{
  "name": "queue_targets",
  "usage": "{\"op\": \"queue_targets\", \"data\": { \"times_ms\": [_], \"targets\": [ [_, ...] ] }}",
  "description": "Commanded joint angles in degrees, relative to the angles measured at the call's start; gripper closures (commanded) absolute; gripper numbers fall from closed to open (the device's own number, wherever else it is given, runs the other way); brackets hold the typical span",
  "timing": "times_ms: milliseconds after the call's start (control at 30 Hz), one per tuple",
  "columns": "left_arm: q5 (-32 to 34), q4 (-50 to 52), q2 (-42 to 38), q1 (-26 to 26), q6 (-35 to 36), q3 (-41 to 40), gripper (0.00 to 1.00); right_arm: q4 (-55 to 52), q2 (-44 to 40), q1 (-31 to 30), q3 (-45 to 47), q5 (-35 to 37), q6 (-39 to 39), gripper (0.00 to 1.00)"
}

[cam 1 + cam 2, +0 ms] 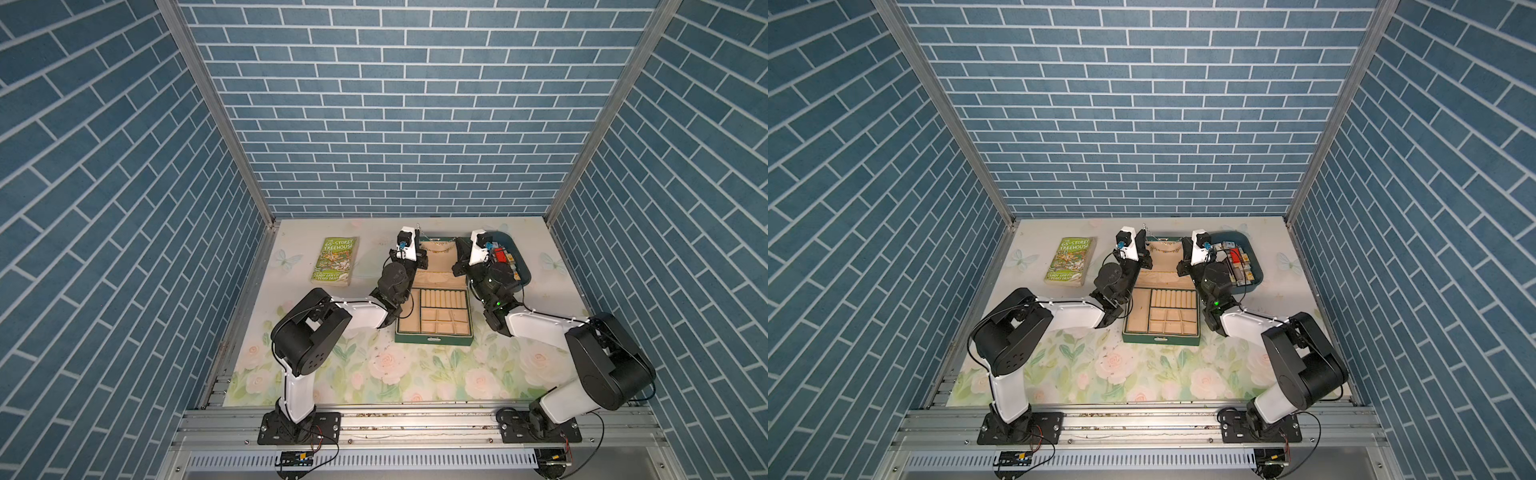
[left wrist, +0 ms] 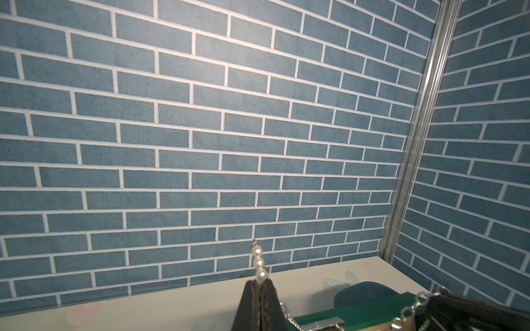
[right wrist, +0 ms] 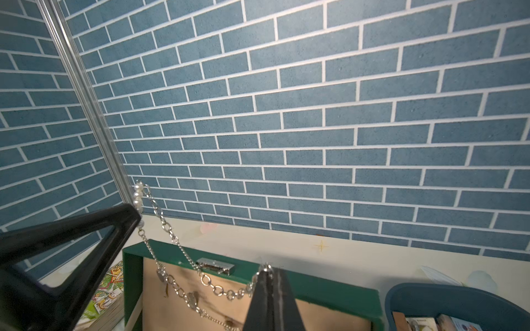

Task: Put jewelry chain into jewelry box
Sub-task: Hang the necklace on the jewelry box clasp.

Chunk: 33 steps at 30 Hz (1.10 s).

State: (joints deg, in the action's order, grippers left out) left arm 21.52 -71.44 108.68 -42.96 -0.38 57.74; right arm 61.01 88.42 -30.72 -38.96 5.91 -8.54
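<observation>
Silvery chain (image 3: 219,289) — between left hand (image 2: 260,282), right hand (image 3: 271,270)

green book (image 1: 335,261) cover, title "65-Storey Treehouse" at its top

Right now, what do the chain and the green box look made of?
The chain: shiny silvery metal links that glint, ending in glossy white pearl-like beads, real or imitation unclear. The box: matte dark green shell, perhaps covered board; soft beige velvety lining; polished metal clasp.
</observation>
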Motion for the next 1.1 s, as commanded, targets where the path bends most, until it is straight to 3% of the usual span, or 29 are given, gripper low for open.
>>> {"op": "queue_targets", "data": {
  "times_ms": [0, 1067],
  "targets": [
    [-0.83, -1.87, 0.49, 0.55, 0.65, 1.59, 1.0, 2.77, 1.13, 0.41, -2.03, -1.14, 0.89, 1.0],
    [-2.35, -3.27, 1.88, 1.58, 0.47, 3.11, 1.0, 5.26, 2.69, 1.72, -2.79, -2.8, -0.35, 1.0]
  ]
}}
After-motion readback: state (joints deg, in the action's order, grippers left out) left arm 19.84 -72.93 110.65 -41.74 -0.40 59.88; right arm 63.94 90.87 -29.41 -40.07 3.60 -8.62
